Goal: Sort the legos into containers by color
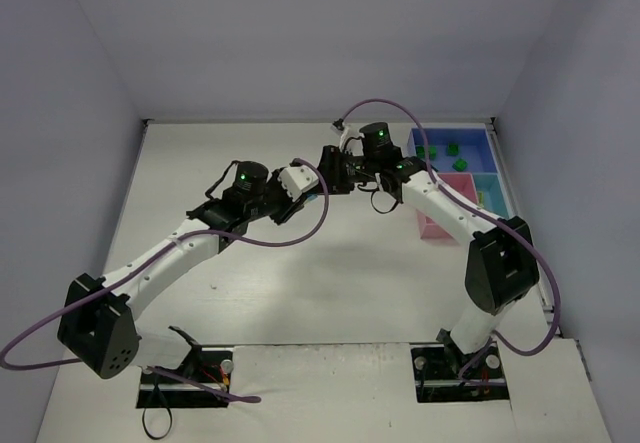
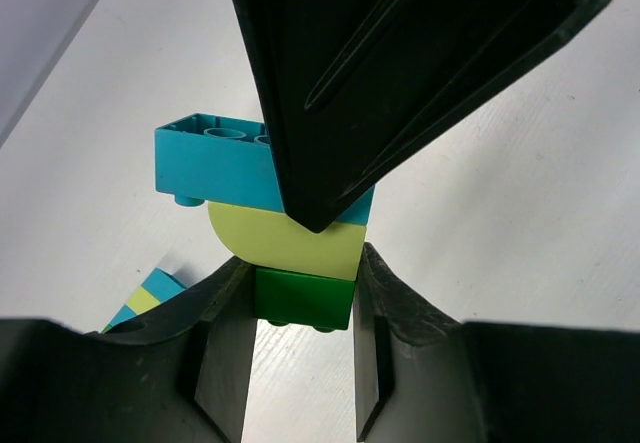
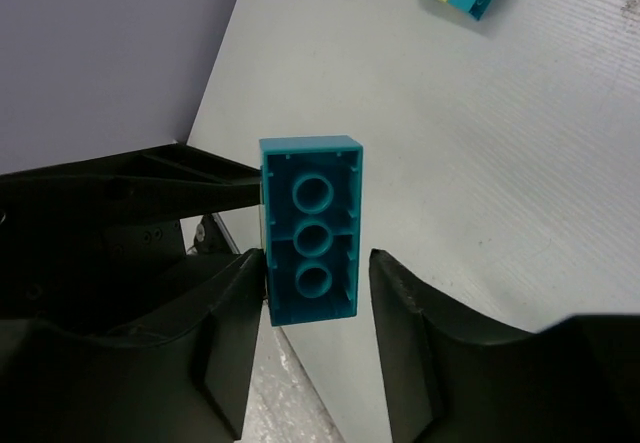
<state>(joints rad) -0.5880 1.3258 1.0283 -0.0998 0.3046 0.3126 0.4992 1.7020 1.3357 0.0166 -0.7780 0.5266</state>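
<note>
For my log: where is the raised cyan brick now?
Centre of the left wrist view: the cyan brick tops a yellow-green brick and a dark green brick held by the left tool, and sits between the fingers of the right tool.

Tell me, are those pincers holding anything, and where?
A three-brick lego stack: left pincer clamps its dark green end brick; right pincer is closing on the cyan brick's long sides.

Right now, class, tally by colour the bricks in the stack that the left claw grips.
cyan brick: 1
yellow-green brick: 1
dark green brick: 1
Total: 3
</note>
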